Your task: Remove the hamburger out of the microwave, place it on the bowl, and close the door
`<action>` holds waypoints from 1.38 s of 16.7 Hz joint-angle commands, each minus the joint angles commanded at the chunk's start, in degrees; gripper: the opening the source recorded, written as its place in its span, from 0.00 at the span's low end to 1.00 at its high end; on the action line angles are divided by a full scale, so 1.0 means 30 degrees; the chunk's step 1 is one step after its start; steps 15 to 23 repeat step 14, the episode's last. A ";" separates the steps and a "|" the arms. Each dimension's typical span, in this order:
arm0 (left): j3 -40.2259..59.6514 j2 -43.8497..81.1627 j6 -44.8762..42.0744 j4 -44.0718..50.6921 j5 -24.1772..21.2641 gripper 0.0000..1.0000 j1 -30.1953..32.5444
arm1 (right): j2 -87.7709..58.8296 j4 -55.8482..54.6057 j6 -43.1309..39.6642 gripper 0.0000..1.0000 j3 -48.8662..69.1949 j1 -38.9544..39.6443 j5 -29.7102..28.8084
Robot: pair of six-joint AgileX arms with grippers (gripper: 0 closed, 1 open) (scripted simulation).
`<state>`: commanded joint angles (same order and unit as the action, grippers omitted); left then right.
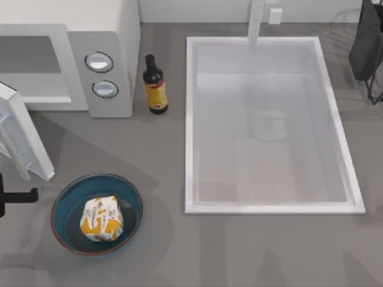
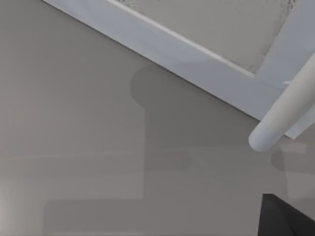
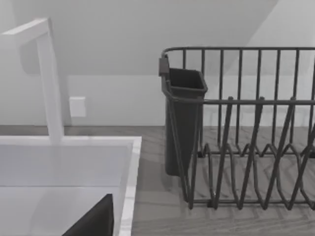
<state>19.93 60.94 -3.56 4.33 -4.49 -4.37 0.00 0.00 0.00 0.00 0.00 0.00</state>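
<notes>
The hamburger (image 1: 102, 218), wrapped in white and yellow-orange paper, lies inside the teal bowl (image 1: 66, 200) at the front left of the table. The off-white microwave (image 1: 119, 36) stands at the back left with its cavity bare. Its door (image 1: 24, 140) stands open, swung out toward the front. My left gripper (image 1: 18, 195) is at the table's left edge, just in front of the door and left of the bowl. In the left wrist view the door's frame (image 2: 197, 59) and its pale bar handle (image 2: 283, 118) are close above the grey table. My right arm (image 1: 366, 42) is parked at the front right.
A dark sauce bottle (image 1: 155, 84) stands right of the microwave. A large white sink (image 1: 190, 119) with a tap (image 1: 256, 21) takes up the middle and right. A dark wire dish rack (image 3: 246, 132) with a cutlery cup (image 3: 183, 118) stands at the back right.
</notes>
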 joint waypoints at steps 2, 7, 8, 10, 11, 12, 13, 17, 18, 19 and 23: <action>0.0513 0.0709 0.0032 -0.0337 0.0035 0.00 0.0061 | 0.0000 0.0000 0.0000 1.00 0.0000 0.0000 0.0000; 0.3245 0.5612 0.0212 -0.2172 0.0236 0.00 0.0403 | 0.0000 0.0000 0.0000 1.00 0.0000 0.0000 0.0000; 0.3838 0.6723 0.0257 -0.2591 0.0286 0.00 0.0485 | 0.0000 0.0000 0.0000 1.00 0.0000 0.0000 0.0000; 0.4870 0.8484 0.0340 -0.3338 0.0380 0.00 0.0635 | 0.0000 0.0000 0.0000 1.00 0.0000 0.0000 0.0000; 0.5273 0.9068 0.0372 -0.3629 0.0416 0.00 0.0693 | 0.0000 0.0000 0.0000 1.00 0.0000 0.0000 0.0000; 0.5561 0.9448 0.0395 -0.3836 0.0442 0.00 0.0735 | 0.0000 0.0000 0.0000 1.00 0.0000 0.0000 0.0000; 0.5699 0.9625 0.0407 -0.3938 0.0455 0.00 0.0756 | 0.0000 0.0000 0.0000 1.00 0.0000 0.0000 0.0000; 0.5710 0.9639 0.0408 -0.3946 0.0457 0.00 0.0757 | 0.0000 0.0000 0.0000 1.00 0.0000 0.0000 0.0000; 0.5710 0.9639 0.0408 -0.3946 0.0457 0.00 0.0757 | 0.0000 0.0000 0.0000 1.00 0.0000 0.0000 0.0000; 0.5710 0.9639 0.0408 -0.3946 0.0457 0.00 0.0757 | 0.0000 0.0000 0.0000 1.00 0.0000 0.0000 0.0000; 0.5710 0.9639 0.0408 -0.3946 0.0457 0.00 0.0757 | 0.0000 0.0000 0.0000 1.00 0.0000 0.0000 0.0000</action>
